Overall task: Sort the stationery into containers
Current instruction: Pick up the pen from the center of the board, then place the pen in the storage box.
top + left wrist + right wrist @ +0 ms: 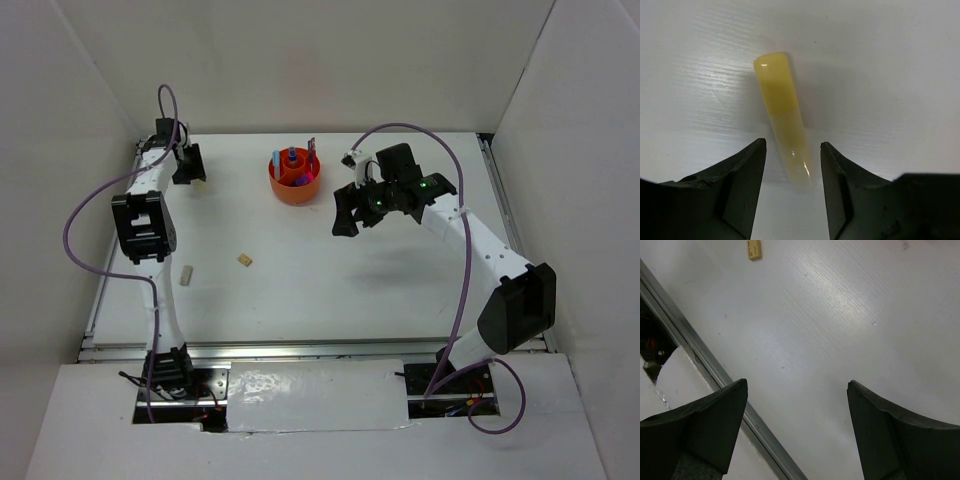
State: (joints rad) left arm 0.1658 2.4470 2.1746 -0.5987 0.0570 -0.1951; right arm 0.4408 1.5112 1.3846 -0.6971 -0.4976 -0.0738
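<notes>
From above, your left gripper is at the far left of the white table. The orange pot, with pens standing in it, sits far centre. Two tan erasers lie loose, nearer you. Your right gripper hangs just right of the pot.

Left wrist: a glossy, pale yellow stick lies flat between your parted fingers, touching neither.

Right wrist: the jaws are wide apart above the table, holding nothing. One eraser lies well away, and a metal rail runs along the table edge.
</notes>
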